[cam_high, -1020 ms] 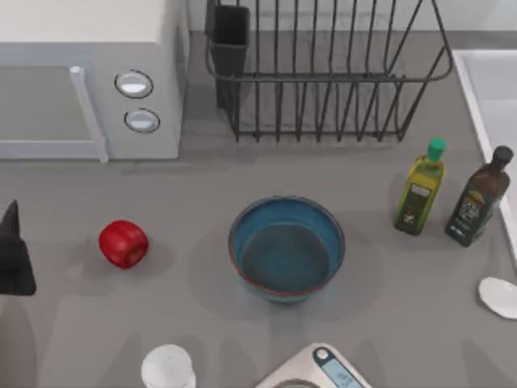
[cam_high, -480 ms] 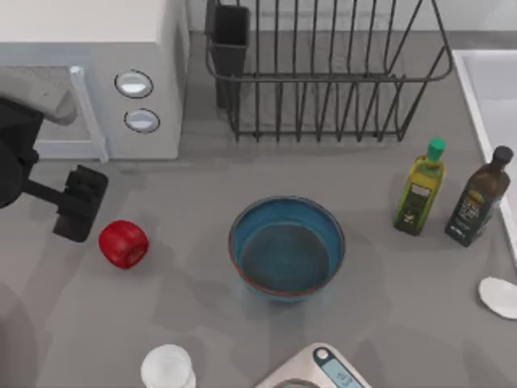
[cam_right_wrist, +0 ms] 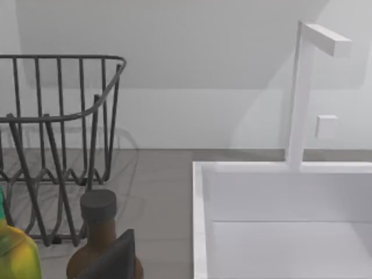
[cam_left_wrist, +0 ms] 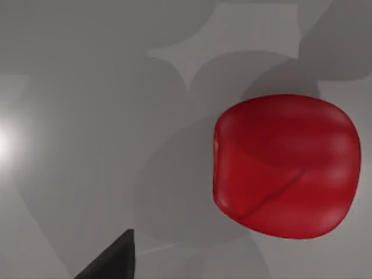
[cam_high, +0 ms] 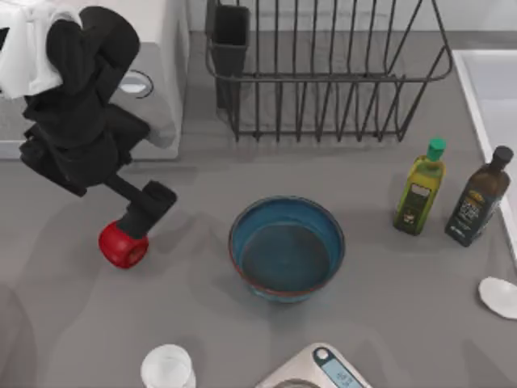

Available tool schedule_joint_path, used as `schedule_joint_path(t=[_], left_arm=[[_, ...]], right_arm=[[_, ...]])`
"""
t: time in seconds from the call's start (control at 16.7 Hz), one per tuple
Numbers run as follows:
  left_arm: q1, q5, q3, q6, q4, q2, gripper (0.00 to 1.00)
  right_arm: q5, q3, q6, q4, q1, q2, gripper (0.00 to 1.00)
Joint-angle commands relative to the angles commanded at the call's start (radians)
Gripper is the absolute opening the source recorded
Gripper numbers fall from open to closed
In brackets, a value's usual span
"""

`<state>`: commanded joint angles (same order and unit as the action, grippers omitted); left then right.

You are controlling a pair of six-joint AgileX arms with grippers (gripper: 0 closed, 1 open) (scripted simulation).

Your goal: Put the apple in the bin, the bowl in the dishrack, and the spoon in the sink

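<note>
The left gripper (cam_high: pixel 145 208) hangs over the left part of the table, its black tip right above the apple (cam_high: pixel 123 246); whether its fingers are spread or pressed together cannot be told. The arm behind it reaches in from the far left, across the front of the white microwave (cam_high: pixel 166 48). In the left wrist view the apple (cam_left_wrist: pixel 286 166) lies on bare grey tabletop, with one dark fingertip (cam_left_wrist: pixel 110 258) near it.

To the right of the apple, at the middle of the table, sits the blue bowl (cam_high: pixel 287 247), upright. Beyond it at the far edge stands the black wire dishrack (cam_high: pixel 323 73). Farther right are a green-capped oil bottle (cam_high: pixel 420 187) and a dark bottle (cam_high: pixel 478 196), side by side. The spoon (cam_high: pixel 499 296) lies near the right edge, just beside the sink (cam_high: pixel 485 77). A white cup (cam_high: pixel 168 368) and a kitchen scale (cam_high: pixel 319 370) stand at the near edge.
</note>
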<state>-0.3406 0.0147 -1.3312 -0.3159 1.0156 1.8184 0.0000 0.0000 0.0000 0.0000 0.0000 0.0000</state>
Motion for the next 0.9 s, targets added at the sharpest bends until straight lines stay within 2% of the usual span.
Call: schedule_joint_path(t=[0.24, 0.6, 0.9], left_arm=[[-0.017, 0.011, -0.075, -0.02, 0.071, 0.106, 1.0], [-0.013, 0.011, -0.07, -0.021, 0.067, 0.107, 1.0], [-0.012, 0.011, 0.026, -0.027, -0.099, 0.165, 1.0]], right_arm=[[0.0, 0.0, 0.0, 0.0, 0.0, 0.0, 1.0], [0.0, 0.0, 0.0, 0.0, 0.0, 0.0, 1.0], [0.0, 0.0, 0.0, 0.0, 0.0, 0.0, 1.0]])
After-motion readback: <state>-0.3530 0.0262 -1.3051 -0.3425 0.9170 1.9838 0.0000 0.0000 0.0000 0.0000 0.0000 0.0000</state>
